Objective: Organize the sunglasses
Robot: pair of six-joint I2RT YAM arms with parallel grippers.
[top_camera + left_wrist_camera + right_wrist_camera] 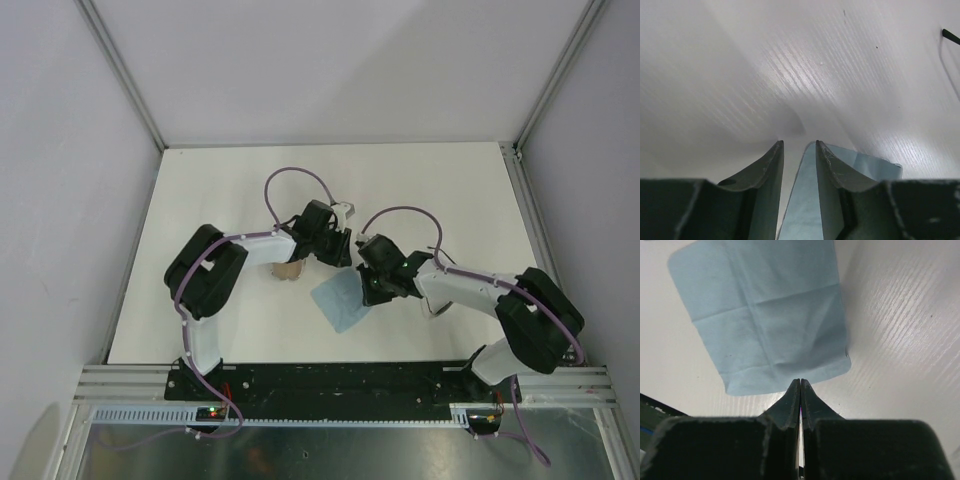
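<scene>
The white counter [250, 180] is occupied at the middle of the overhead view by both arms, which are angled toward each other over the light blue cloth [765, 315]. The cloth is laid flat and unfolded, probably so that it can be folded or stowed with the glasses. The beige case [288, 272] is seen left of centre, partly hidden under the left arm. The right fingers [790, 400] are pressed together with nothing between them, and their tips are set at the cloth's lower edge, perhaps to pin it. The left fingers [772, 165] are held narrowly apart and empty above the cloth. The sunglasses [950, 36] are shown partly hidden under the right arm in the overhead view and as a thin black line at the upper right edge of the left wrist view, untouched on the counter.
</scene>
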